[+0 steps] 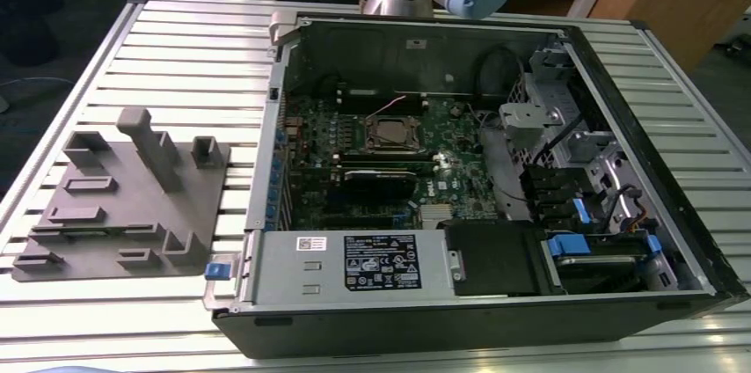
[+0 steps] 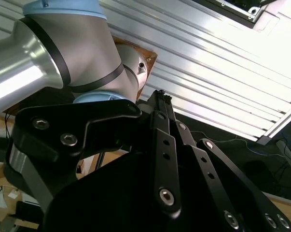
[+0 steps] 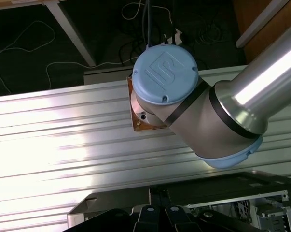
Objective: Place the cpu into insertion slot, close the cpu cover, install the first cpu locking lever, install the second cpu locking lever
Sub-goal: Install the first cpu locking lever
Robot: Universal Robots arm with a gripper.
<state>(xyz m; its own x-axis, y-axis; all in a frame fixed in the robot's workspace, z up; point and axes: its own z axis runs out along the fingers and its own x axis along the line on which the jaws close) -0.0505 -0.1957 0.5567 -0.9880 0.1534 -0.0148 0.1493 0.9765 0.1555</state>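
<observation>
Slatted aluminium table point(image 1: 176, 39) bears an open black computer case point(image 1: 470, 338) on its side, so the square silvery insertion slot point(image 1: 393, 134) faces upward for access; the black gripper point(image 2: 152, 102) hangs apart, jaws seemingly closed, empty

Arm point(image 3: 242, 96): brushed silver tube sections, black rings at the seams, pale blue joint caps point(image 3: 165, 73). The cap in the first wrist view carries an embossed mark and small screws round its rim. In the second wrist view, matte black link bars point(image 2: 164, 159) with silver hex-socket bolts; a black bracket point(image 2: 63, 130) with two more bolts
</observation>
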